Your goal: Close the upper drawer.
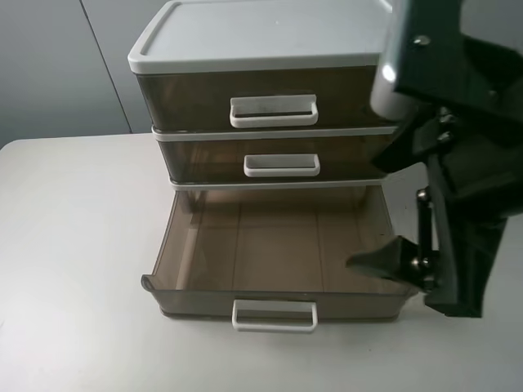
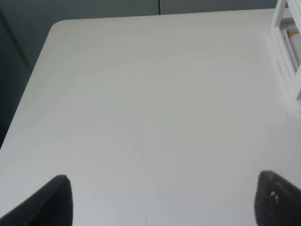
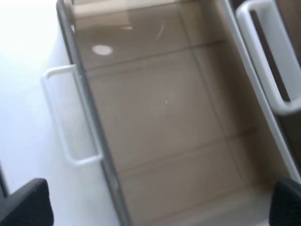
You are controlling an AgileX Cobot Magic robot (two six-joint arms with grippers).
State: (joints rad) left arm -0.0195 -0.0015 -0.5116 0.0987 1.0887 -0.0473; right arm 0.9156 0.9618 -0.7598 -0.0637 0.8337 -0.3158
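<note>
- A white table [image 1: 73,245] before grey wall panels holds your three-drawer cabinet [image 1: 261,49].
- The upper drawer [image 1: 265,102] looks nearly shut; the bottom drawer [image 1: 274,253] is pulled out, empty.
- Light, slippery plastic: push its white handle [image 1: 274,111].
- Right gripper [image 3: 160,207] hovers over the bottom drawer, jaws spread wide, empty; left gripper [image 2: 160,202] likewise, over bare table.

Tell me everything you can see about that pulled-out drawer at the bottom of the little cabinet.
The bottom drawer is a shallow tray of smoky brown see-through plastic, pulled far out of the three-drawer cabinet and looking empty. A white loop handle sits at the middle of its front wall. Faint ridges cross its floor. It lies level over the white table, its back end under the middle drawer. The right gripper hangs open over its right side; whether its fingers touch the drawer cannot be told.
</note>
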